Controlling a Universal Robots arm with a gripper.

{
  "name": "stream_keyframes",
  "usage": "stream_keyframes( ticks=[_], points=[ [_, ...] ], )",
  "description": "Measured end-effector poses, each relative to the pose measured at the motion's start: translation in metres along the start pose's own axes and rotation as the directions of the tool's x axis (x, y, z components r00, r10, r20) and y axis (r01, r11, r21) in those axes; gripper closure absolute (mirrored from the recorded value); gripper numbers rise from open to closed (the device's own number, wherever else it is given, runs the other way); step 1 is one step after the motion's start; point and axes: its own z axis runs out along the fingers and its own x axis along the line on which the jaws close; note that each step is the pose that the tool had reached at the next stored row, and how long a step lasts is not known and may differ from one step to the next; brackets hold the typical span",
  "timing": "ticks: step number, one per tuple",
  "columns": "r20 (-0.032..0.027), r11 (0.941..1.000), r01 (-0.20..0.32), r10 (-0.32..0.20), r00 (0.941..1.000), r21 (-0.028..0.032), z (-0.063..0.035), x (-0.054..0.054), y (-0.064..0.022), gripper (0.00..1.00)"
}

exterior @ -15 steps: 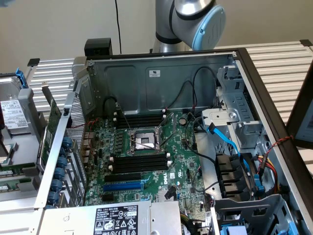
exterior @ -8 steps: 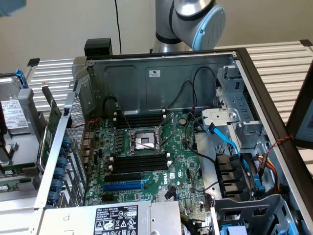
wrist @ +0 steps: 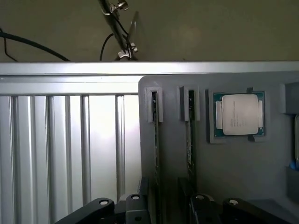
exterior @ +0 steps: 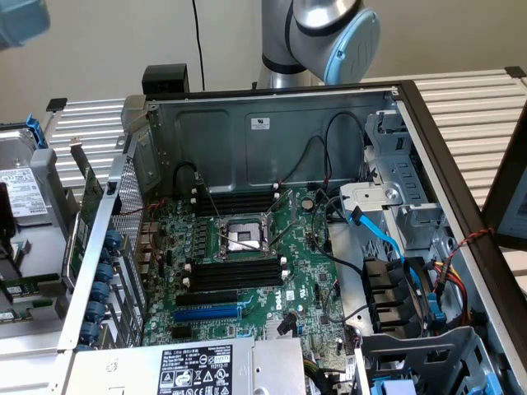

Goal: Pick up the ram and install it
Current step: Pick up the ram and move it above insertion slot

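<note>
Hovering over the grey holder point(wrist: 233, 168), your fingers point(wrist: 138, 212) stand wide apart by the ram point(wrist: 189, 149); drift sideways and you could clip the neighbouring stick point(wrist: 155, 140) or its slot wall.

Robotics lab, PC-assembly cell. An opened computer chassis point(exterior: 272, 132) with exposed motherboard point(exterior: 305, 271) is laid on a slatted aluminium counter point(exterior: 469, 107). A robot arm point(exterior: 329, 33) is seen behind it. A CPU point(wrist: 239, 114) is kept in a grey fixture tray point(wrist: 233, 168).
</note>
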Motion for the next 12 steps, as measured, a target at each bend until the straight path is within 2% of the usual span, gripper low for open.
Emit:
stream_keyframes(
  ticks=[6, 12],
  points=[
    [0.0001, 1.0, 0.002, -0.002, 1.0, -0.0013, 0.0102, 0.0, 0.0, 0.62],
    [0.0002, 1.0, 0.002, -0.002, 1.0, -0.0037, 0.0157, 0.0, 0.0, 0.62]
  ],
)
